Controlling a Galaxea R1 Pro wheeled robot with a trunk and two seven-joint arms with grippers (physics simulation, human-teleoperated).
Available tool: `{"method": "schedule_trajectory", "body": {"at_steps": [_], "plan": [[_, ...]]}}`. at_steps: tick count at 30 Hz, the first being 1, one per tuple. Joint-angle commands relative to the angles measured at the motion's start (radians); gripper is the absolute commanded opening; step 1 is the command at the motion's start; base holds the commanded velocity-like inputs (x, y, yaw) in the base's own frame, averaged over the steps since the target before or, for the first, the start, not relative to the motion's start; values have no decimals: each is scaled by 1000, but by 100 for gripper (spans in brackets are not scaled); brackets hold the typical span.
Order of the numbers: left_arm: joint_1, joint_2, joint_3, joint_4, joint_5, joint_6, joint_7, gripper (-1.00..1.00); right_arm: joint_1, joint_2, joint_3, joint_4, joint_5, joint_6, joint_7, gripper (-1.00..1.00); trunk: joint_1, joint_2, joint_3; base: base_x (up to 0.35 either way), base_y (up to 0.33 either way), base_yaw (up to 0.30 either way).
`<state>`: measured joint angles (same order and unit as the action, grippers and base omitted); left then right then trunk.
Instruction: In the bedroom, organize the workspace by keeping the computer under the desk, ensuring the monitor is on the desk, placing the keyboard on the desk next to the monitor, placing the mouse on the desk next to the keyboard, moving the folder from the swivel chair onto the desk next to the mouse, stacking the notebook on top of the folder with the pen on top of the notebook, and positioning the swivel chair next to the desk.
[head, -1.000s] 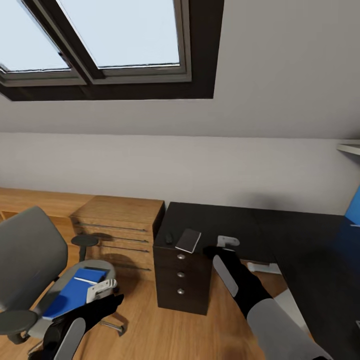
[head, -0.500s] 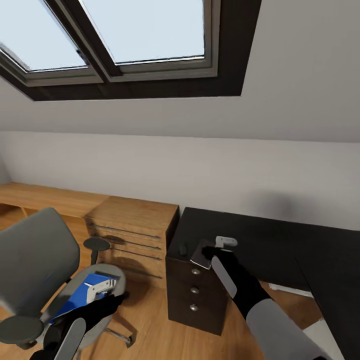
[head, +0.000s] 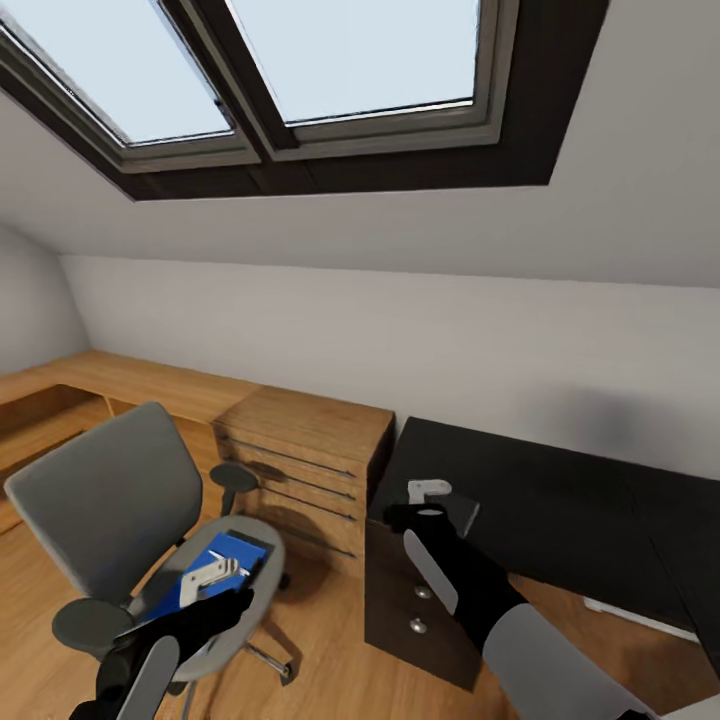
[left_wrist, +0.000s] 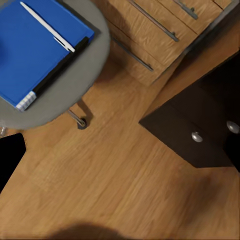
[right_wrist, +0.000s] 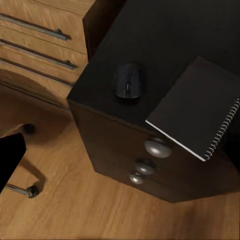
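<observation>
Folder (left_wrist: 37, 47) is lying on the chair (head: 110, 500) seat with the pen (left_wrist: 47, 26) on it; notebook (right_wrist: 197, 107) and mouse (right_wrist: 128, 80) are sitting on the worktop (right_wrist: 165, 45). Can't tell either pincer's state.

Skylight (head: 300, 70) overhead — wooden dresser (head: 305, 455) against grey wall.
</observation>
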<state>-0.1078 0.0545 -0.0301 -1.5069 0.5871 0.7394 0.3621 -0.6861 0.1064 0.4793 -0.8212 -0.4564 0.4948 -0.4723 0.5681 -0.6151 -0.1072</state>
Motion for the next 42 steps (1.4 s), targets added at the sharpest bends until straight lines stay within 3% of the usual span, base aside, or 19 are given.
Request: {"method": "schedule_trajectory", "body": {"at_steps": [1, 20, 24, 32, 37, 42], "plan": [[-1, 0, -2, -1, 10, 2, 13, 100, -1, -1, 6, -1, -10, 2, -10, 100, 1, -2, -2, 173, 0, 173], [-1, -4, -25, 8, 10, 0, 26, 100, -1, -4, 17, 54, -2, -22, -8, 100, 1, -2, -4, 312, 0, 20], [-1, -4, -25, -8, 14, 0, 21, 100, -2, -1, 18, 164, 1, -102, -7, 100, 1, -2, -4, 328, 0, 0], [0, -4, -30, -50, 18, 4, 16, 100, -6, -2, 16, 281, 4, -161, 72, 100, 1, -2, -4, 277, 0, 0], [0, -4, -44, -81, 23, 8, 15, 100, -19, -2, 16, 375, 4, -221, 84, 100, 1, -2, -4, 54, 0, 0], [0, -4, -46, -102, 57, 8, 15, 100, -27, -4, 16, 416, 7, -246, 121, 100, 12, -23, -13, 11, 0, 0]]}}
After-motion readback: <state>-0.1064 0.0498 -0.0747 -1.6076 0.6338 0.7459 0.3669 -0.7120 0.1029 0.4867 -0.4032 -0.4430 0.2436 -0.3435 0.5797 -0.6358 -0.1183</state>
